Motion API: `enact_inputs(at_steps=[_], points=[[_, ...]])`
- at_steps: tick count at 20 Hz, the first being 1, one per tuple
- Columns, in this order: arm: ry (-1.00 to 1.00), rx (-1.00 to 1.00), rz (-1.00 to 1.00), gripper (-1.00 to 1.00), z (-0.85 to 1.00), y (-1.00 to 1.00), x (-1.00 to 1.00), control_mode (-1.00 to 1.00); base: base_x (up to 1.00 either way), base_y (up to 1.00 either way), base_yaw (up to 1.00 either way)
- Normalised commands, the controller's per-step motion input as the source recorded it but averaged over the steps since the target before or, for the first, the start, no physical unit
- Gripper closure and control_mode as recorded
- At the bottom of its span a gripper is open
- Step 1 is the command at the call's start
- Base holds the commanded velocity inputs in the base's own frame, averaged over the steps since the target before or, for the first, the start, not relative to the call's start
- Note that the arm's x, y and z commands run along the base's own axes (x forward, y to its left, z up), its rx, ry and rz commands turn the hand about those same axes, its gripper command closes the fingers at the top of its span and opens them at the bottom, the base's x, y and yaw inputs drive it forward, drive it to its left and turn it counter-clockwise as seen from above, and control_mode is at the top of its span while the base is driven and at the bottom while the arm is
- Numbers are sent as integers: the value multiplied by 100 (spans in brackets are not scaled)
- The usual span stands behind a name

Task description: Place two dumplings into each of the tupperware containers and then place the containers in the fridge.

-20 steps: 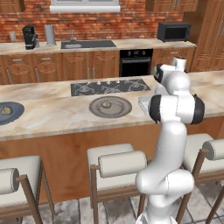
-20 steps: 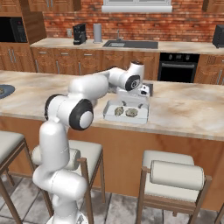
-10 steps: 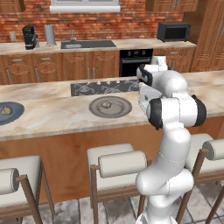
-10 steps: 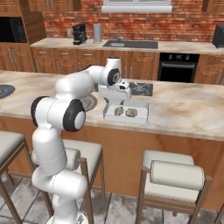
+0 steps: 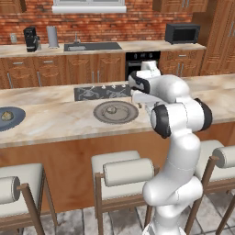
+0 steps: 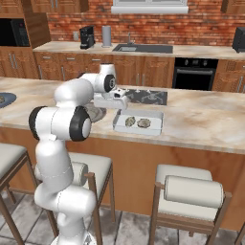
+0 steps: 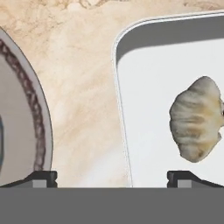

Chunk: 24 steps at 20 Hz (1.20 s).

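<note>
In the hand view the tupperware container (image 7: 148, 109) runs off the right and bottom edges, the dumpling (image 7: 197, 124) in it is clipped at the right edge, and the round plate (image 7: 26, 127) is cut by the left edge. In the left base view the arm hides that container. On the table, the far blue plate (image 5: 9, 118) is cut at the edge, and what lies on it is too small to tell.
</note>
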Motion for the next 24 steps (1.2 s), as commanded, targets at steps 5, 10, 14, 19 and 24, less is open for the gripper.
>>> enact_inputs(at_steps=[5, 10, 14, 19, 24], points=[[2, 2, 0, -100, -17, 0, 31, -100, 0, 0, 0], [1, 3, 0, -100, -22, 0, 12, -100, 0, 0, 0], [0, 6, 0, -100, -26, -2, 1, -100, 0, 0, 0], [0, 2, 0, -100, -20, -11, 1, -100, 0, 0, 0], [0, 0, 0, -100, -3, -2, 0, -100, 0, 0, 0]])
